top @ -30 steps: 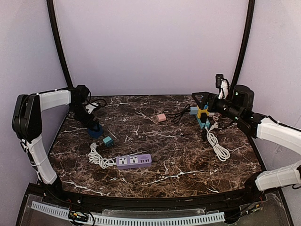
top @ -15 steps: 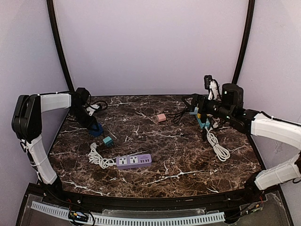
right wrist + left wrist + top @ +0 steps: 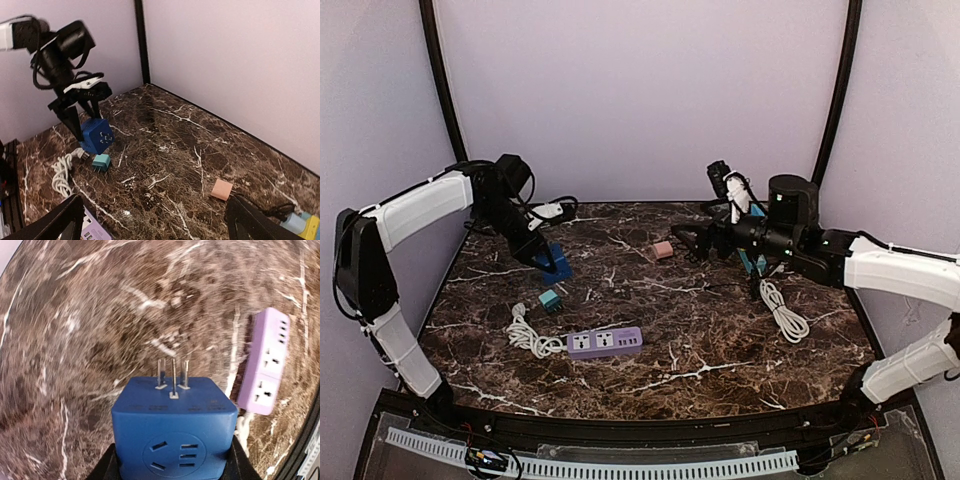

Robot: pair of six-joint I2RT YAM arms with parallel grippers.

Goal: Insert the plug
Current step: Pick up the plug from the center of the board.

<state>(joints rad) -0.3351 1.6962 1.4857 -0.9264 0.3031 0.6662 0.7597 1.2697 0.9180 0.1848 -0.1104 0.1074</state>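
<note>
The left gripper [image 3: 544, 258] is pinching the blue plug [image 3: 174, 425] by its sides, up in the air beyond the purple power strip [image 3: 605, 342] and a bit to its left. Looks like the carry step. Next up is probably lining the three prongs up over a socket and pushing in. The right gripper [image 3: 696, 243] hangs far right of the strip, fingers spread, holding nothing.

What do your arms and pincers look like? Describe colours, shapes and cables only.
Both the left arm and the right arm have smooth white shells on the long links and black rounded joints. Loose black cables loop near the left wrist. The left pincer and right pincer have black, tapering fingers.
</note>
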